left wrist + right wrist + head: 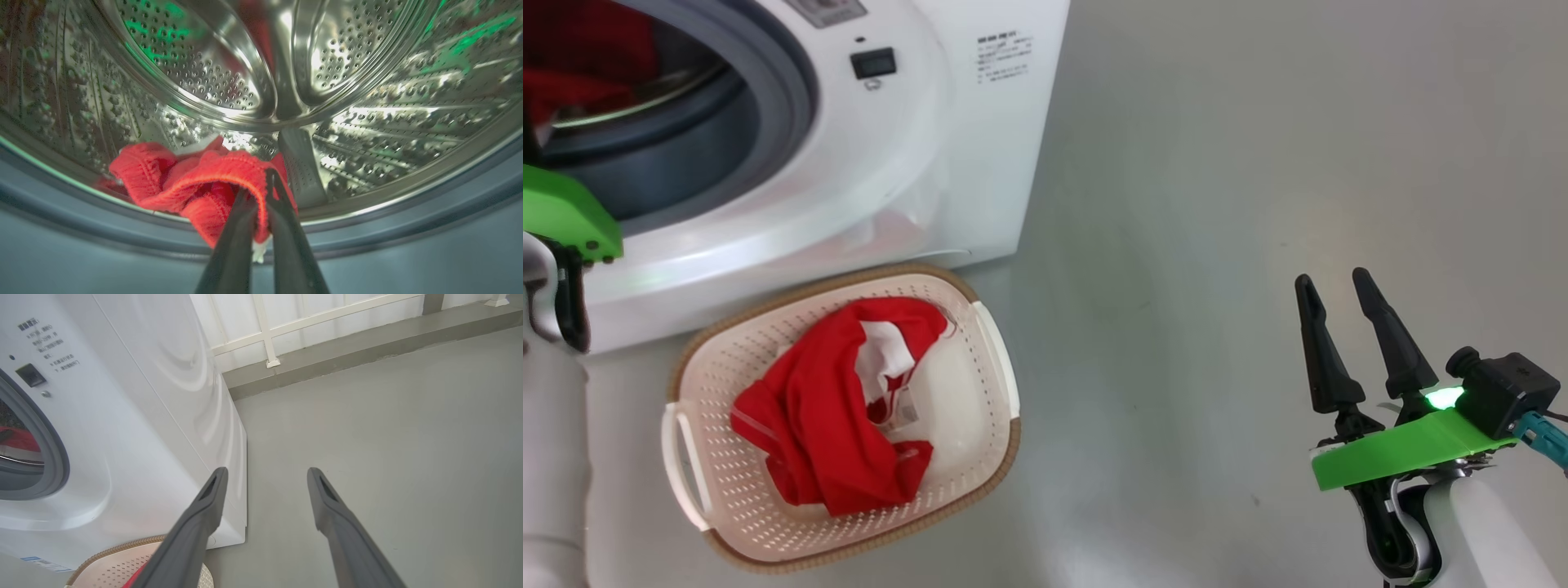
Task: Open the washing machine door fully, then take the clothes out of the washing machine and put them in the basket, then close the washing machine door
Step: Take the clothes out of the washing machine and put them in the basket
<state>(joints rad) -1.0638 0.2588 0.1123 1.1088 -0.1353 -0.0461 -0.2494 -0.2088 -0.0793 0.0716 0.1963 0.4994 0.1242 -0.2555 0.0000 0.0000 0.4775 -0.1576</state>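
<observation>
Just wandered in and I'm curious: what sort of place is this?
Likely a laundry area: a white front-loading washing machine, a basket holding red clothes on a bare grey floor, and a white panelled wall.

The washing machine [915, 147] stands at the upper left, with a grey rubber ring [784, 90] around its open mouth and red clothes [580, 57] inside. Just before it, on the grey floor [1217, 204], sits the basket [727, 359], which holds a red garment [825, 408] with white trim. At the lower right the right gripper [1333, 278] hangs above the floor, its jaws apart and empty.
</observation>
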